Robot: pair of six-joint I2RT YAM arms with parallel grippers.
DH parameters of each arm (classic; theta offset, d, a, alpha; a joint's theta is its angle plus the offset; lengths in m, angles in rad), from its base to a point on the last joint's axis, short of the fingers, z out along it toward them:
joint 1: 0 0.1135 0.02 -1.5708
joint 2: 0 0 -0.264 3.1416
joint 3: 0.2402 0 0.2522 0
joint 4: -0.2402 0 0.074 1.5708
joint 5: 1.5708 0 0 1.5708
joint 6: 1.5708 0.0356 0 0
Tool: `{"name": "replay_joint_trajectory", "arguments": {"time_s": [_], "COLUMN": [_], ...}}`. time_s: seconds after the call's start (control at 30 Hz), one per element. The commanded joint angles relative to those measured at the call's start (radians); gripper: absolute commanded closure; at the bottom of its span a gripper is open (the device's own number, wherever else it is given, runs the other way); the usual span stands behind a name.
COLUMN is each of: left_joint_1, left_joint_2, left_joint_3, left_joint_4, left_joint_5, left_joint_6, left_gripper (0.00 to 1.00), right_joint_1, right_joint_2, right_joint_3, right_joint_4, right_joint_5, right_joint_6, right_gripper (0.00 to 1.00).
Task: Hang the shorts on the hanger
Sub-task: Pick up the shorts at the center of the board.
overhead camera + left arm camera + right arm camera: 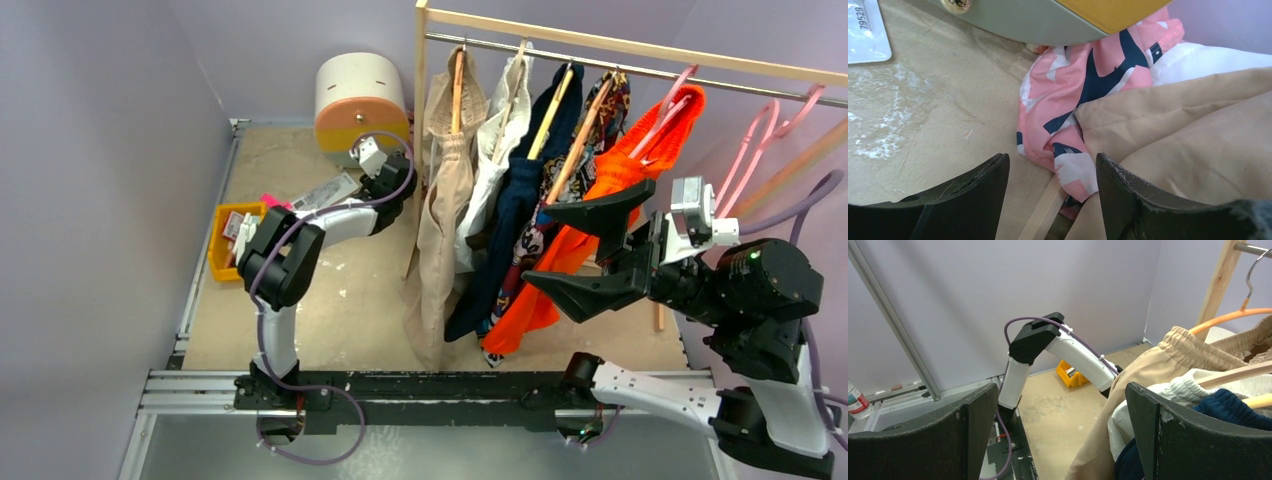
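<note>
1. At the foot of the rack's left post, the left gripper sits low over the desk. The arm is stretched forward from its base, elbow raised, wrist tipped down toward the rack.
2. Left fingers are released and stand apart with nothing between them. The tips are just short of the shorts.
3. The shorts lie crumpled on the desk by that same rack post. The round cream-and-orange container overlaps their far edge in the left wrist view. The hem of the beige garment hanging from the rack covers their right side. White fabric lies just behind them.
4. The right gripper is held up in front of the rack at hanging-clothes height. The arm is folded back on itself and the fingers point at the orange garment. They are spread wide and hold nothing.
5. The hanger hangs bare on the rack's rail near its right end, well apart from the shorts.
6. The widest stretch of desk lies left of the rack, between it and the yellow bin at the desk's left edge.
7. It is tight around the shorts, with the container above and the beige hem to the right. A thin wood strip lies on the desk at the rack foot, touching the shorts' near edge.
</note>
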Motion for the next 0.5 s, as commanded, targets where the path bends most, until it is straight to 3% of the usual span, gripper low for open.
{"name": "replay_joint_trajectory", "arguments": {"time_s": [0.0,0.2,0.47], "left_joint_1": [-0.007,0.017,0.045], "left_joint_2": [0.036,0.042,-0.108], "left_joint_3": [0.051,0.009,-0.153], "left_joint_4": [0.043,0.107,0.186], "left_joint_5": [-0.026,0.031,0.050], "left_joint_6": [-0.067,-0.148,-0.196], "left_gripper": [0.36,0.37,0.37], "right_joint_1": [0.002,0.002,0.002], "right_joint_2": [0.021,0.033,0.030], "right_joint_3": [0.029,0.026,0.012], "right_joint_4": [0.019,0.020,0.028], "right_joint_5": [-0.011,-0.012,-0.023], "right_joint_6": [0.000,-0.002,-0.007], "right_gripper": [0.01,0.01,0.01]}}
